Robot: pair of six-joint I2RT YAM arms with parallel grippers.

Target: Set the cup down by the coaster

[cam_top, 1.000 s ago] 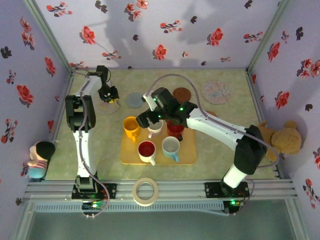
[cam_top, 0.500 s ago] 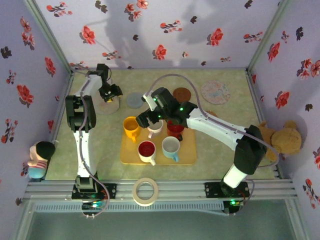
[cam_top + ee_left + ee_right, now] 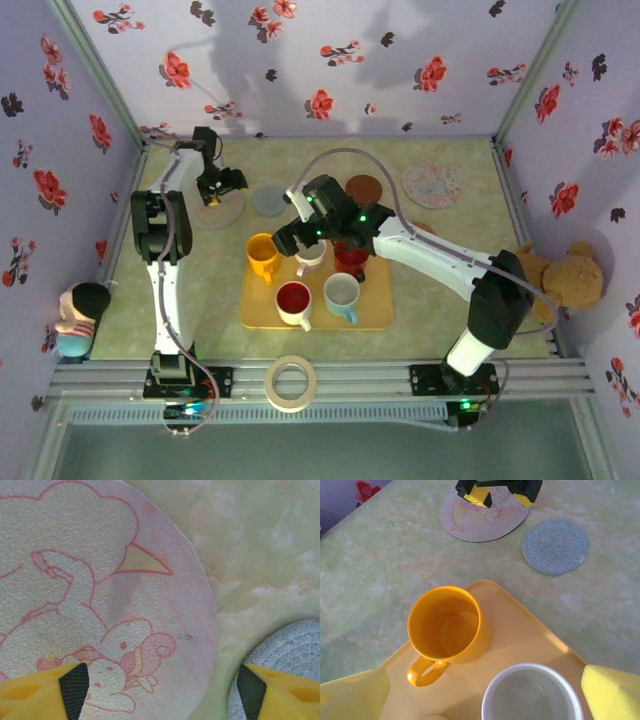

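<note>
The right gripper point(image 3: 480, 697) is hovering with jaws wide apart over the white cup point(image 3: 532, 700) on the tray point(image 3: 520, 630); the pink coaster point(image 3: 485, 517) is lying beyond, toward the far left.

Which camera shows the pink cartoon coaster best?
The left wrist view: the pink coaster is close up, its drawing clear. The right wrist view shows it far off, partly behind the left gripper; the top view shows it small, under that gripper.
</note>
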